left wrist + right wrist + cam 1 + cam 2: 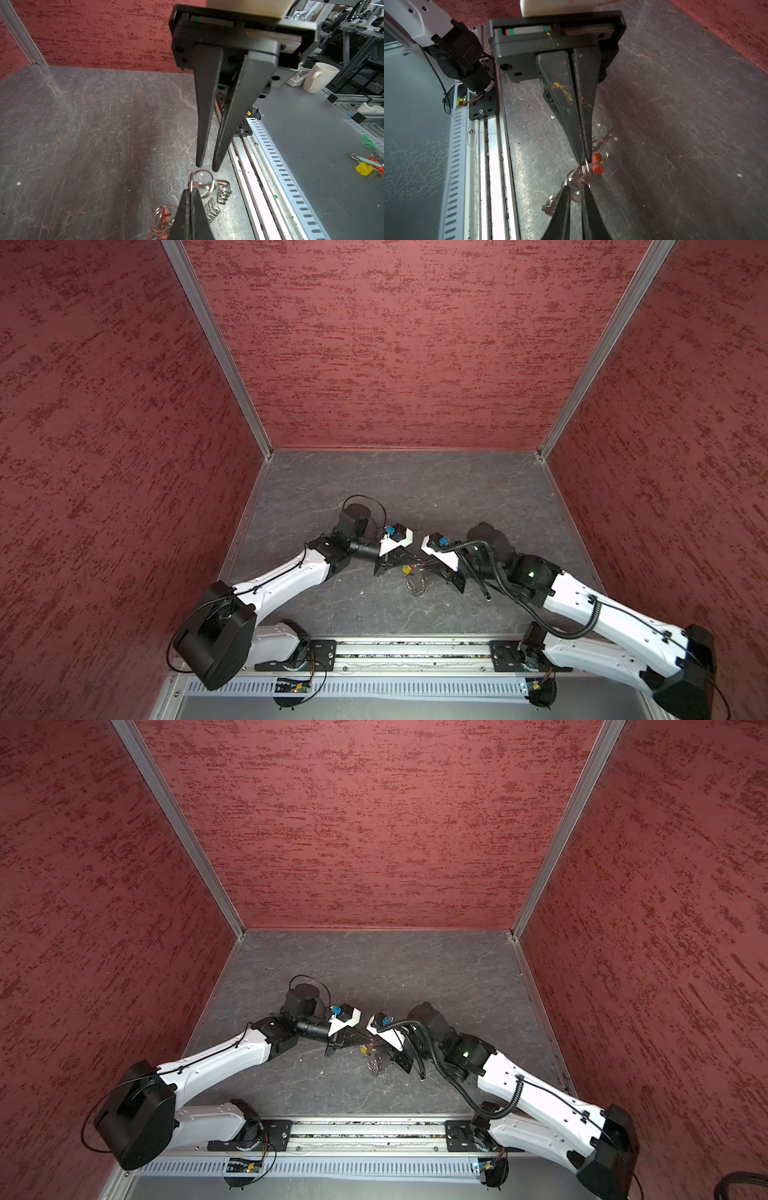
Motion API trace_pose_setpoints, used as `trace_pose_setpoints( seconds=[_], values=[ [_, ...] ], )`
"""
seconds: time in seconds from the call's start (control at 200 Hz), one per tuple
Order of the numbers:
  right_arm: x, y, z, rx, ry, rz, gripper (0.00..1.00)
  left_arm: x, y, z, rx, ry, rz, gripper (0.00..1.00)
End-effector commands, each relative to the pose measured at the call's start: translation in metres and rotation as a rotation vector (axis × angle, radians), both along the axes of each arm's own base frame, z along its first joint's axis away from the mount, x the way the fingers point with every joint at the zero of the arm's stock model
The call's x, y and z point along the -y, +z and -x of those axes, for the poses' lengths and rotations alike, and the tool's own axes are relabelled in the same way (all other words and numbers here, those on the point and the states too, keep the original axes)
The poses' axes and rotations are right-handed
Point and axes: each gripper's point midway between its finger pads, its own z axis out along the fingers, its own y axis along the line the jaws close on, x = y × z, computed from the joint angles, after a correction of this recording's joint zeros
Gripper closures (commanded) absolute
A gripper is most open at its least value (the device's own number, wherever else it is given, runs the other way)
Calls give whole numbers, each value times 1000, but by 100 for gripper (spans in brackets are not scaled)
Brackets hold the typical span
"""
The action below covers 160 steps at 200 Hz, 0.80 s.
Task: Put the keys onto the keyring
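Observation:
The keyring, a string of small silver rings (417,585) (375,1065), hangs in the air above mid-table. A yellow key (405,570) and a red key (412,568) sit just behind it in both top views. My left gripper (190,190) is shut on one upright ring (202,182) of the keyring; the chain (218,199) trails off from it. My right gripper (576,186) faces it tip to tip, jaws a narrow gap apart at the ring cluster (577,178). The red key (598,164) hangs beside the left gripper (584,162). In the left wrist view, the red key (164,214) lies among rings.
Red walls close in the table on three sides. The arms' metal rail (415,649) runs along the front edge. Beyond it is a grey bench with a white mug (318,80) and a loose bunch of coloured keys (365,166).

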Motion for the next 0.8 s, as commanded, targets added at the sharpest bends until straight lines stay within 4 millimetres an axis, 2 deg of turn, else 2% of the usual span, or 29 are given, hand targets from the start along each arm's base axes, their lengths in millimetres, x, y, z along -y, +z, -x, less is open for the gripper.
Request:
trace_pose_setpoints(
  seconds=[0.0, 0.341, 0.797],
  values=[
    [-3, 9, 5, 14, 49, -14, 89, 3, 18, 9, 33, -69, 42, 100],
    [-5, 7, 2, 28, 47, -4, 92, 4, 17, 17, 7, -115, 41, 100],
    [-5, 7, 2, 20, 39, -20, 98, 5, 16, 19, 1, -125, 39, 100]
  ],
)
